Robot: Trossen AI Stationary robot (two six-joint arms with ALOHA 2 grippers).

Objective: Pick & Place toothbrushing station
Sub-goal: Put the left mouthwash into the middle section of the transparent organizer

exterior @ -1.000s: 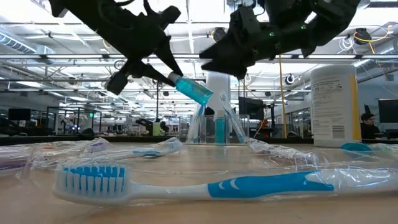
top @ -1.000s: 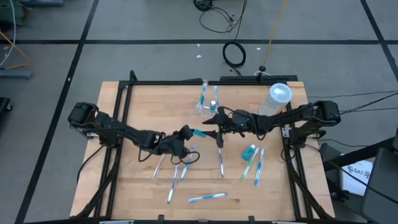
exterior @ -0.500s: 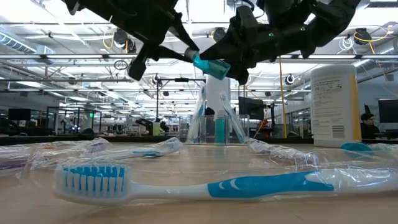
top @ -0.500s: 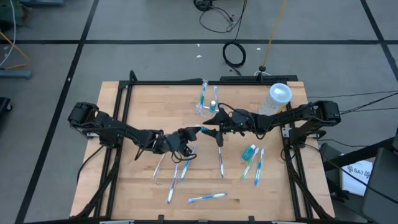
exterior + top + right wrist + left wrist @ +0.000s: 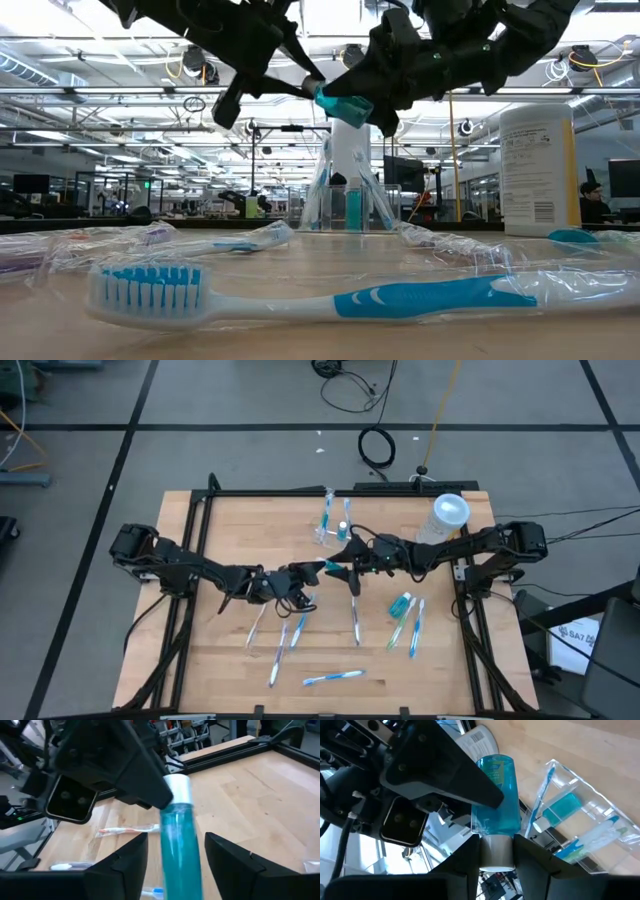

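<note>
My table (image 5: pixel 230 530) is pale wood with a matt grain, framed by dark metal rails. The tube (image 5: pixel 495 795) I hold is glossy translucent blue plastic with a smooth white cap. The toothbrushing station (image 5: pixel 585 827) is clear, shiny plastic. My fingers (image 5: pixel 455 770) look matt black.

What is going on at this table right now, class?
Two robot arms meet above the middle of a wooden table. The left gripper holds a small blue tube by its white cap, offering it to the right gripper, whose open fingers sit on either side of the tube. A clear holder with toothbrushes stands behind them. Wrapped toothbrushes lie scattered, and a white cylinder stands at the back right.
</note>
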